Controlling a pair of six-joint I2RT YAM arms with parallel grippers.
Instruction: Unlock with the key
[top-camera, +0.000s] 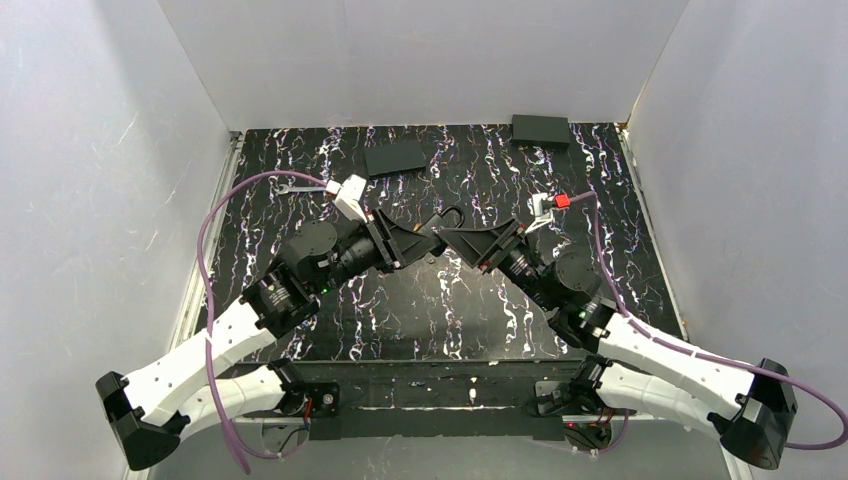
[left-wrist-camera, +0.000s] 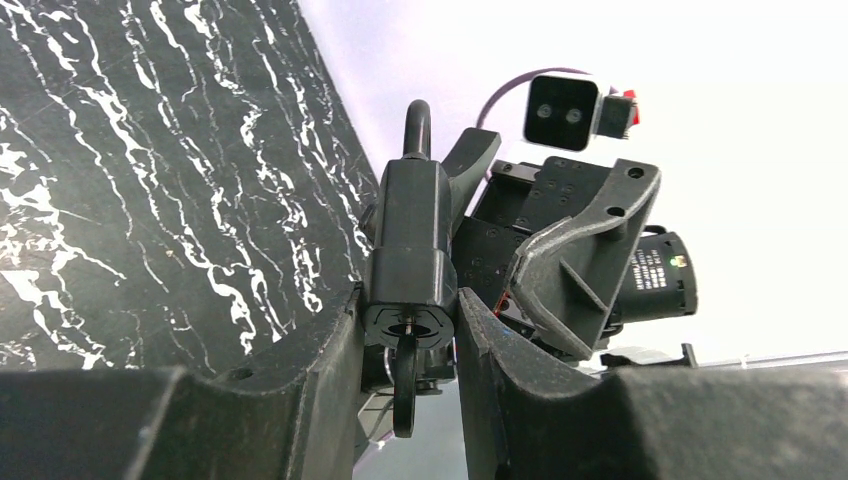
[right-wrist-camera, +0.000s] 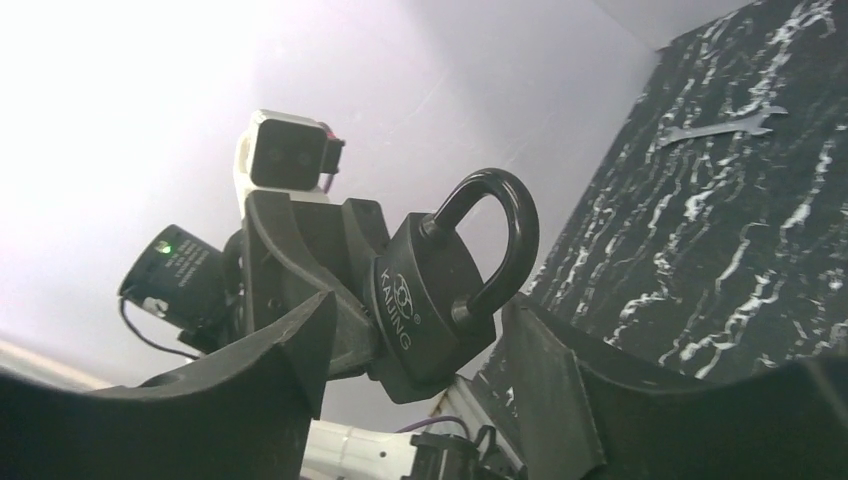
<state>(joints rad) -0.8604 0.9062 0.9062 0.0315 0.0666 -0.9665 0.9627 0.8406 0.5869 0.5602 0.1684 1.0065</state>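
Observation:
My left gripper (top-camera: 432, 232) is shut on a black padlock (top-camera: 444, 222), holding it by its flat sides above the table. In the left wrist view the padlock (left-wrist-camera: 412, 240) stands between my fingers (left-wrist-camera: 330, 340). The key (left-wrist-camera: 404, 372) sticks in its keyhole, its black head hanging down toward the camera. My right gripper (top-camera: 466, 245) is open, facing the left one, its fingers (right-wrist-camera: 300, 340) spread either side of the padlock (right-wrist-camera: 430, 290) without gripping it. Both ends of the shackle (right-wrist-camera: 500, 235) sit in the body. The key is hidden in the right wrist view.
A silver flat wrench (top-camera: 296, 187) lies at the back left of the black marbled table (top-camera: 420, 320); it also shows in the right wrist view (right-wrist-camera: 715, 128). Two flat black boxes (top-camera: 395, 158) (top-camera: 540, 131) lie near the back wall. White walls enclose the table.

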